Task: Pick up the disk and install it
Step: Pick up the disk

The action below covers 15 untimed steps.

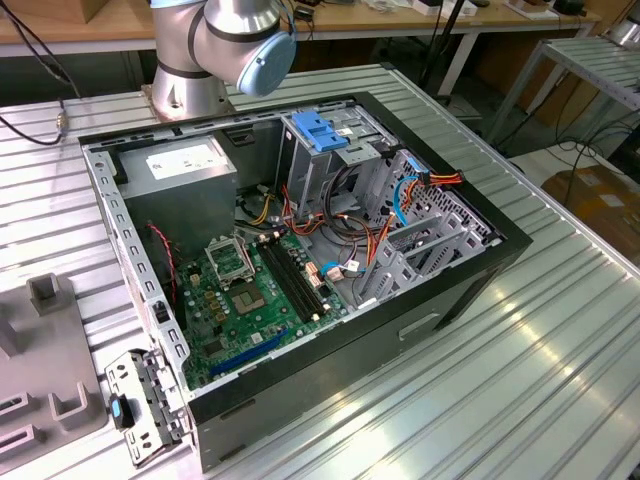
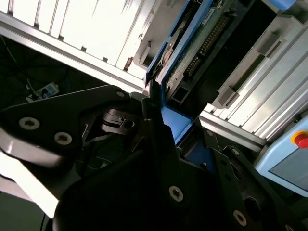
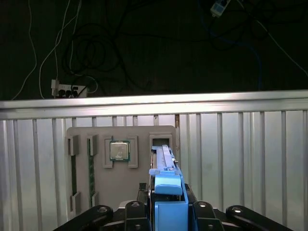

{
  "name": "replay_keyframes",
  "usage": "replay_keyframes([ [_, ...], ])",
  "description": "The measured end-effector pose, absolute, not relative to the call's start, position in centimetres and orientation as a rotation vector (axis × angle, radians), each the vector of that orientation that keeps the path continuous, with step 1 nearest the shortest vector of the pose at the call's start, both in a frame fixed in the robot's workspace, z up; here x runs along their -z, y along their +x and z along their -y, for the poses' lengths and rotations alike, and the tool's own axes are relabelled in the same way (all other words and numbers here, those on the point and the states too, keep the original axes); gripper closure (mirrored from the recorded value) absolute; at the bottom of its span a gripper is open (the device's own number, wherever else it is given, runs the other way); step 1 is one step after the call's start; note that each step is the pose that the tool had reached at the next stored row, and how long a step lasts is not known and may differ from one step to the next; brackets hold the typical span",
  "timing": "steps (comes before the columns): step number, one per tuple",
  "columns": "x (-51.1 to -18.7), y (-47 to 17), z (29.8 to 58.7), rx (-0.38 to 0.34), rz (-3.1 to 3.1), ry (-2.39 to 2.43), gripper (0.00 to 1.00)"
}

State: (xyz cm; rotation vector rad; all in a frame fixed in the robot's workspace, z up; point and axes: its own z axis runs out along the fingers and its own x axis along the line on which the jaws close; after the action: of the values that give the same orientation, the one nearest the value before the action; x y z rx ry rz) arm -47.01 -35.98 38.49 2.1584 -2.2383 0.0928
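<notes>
My gripper (image 3: 168, 212) is shut on the disk (image 3: 166, 178), which stands edge-on between the black fingers (image 3: 136, 211) with its blue plastic rail facing the camera. In the second wrist view the disk (image 2: 202, 43) shows its green circuit board and connector row, and the gripper (image 2: 180, 130) clamps its blue rail. The disk's far end lines up with an empty slot (image 3: 160, 140) in the grey fixture plate (image 3: 120, 183) below. Whether it touches that plate, I cannot tell.
The open computer case (image 1: 300, 260) lies on the ribbed metal table (image 1: 520, 380). It holds a motherboard (image 1: 250, 290), a grey power-supply box (image 1: 185, 165) and a drive cage with a blue latch (image 1: 320, 130). The arm's base (image 1: 200, 50) stands behind it. A processor chip (image 3: 119, 150) sits on the fixture plate.
</notes>
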Motion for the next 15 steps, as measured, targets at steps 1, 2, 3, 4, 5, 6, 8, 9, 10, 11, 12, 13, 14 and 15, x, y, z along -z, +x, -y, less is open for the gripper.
replay_keyframes([
  [1,-38.5,-47.0,36.0,-0.093,2.238,2.158,0.63],
  [2,-38.6,-47.0,36.0,-0.093,2.238,2.158,0.63],
  [3,-38.7,-47.0,36.0,-0.093,2.238,2.158,0.63],
  [4,-38.9,-47.0,36.0,-0.093,2.238,2.158,0.63],
  [5,-39.0,-47.0,36.0,-0.093,2.238,2.158,0.63],
  [6,-39.0,-47.0,36.0,-0.093,2.238,2.158,0.63],
  [8,-39.3,-47.0,36.0,-0.093,2.238,2.158,0.63],
  [9,-39.5,-47.0,36.0,-0.093,2.238,2.159,0.63],
  [10,-39.5,-47.0,36.0,-0.093,2.238,2.158,0.63],
  [11,-39.6,-47.0,36.0,-0.093,2.238,2.158,0.63],
  [12,-39.8,-47.0,36.0,-0.093,2.238,2.158,0.63],
  [13,-39.8,-47.0,36.0,-0.093,2.238,2.158,0.63],
  [14,-39.9,-47.0,36.0,-0.093,2.238,2.158,0.63],
  [15,-40.0,-47.0,36.0,-0.093,2.238,2.158,0.63],
])
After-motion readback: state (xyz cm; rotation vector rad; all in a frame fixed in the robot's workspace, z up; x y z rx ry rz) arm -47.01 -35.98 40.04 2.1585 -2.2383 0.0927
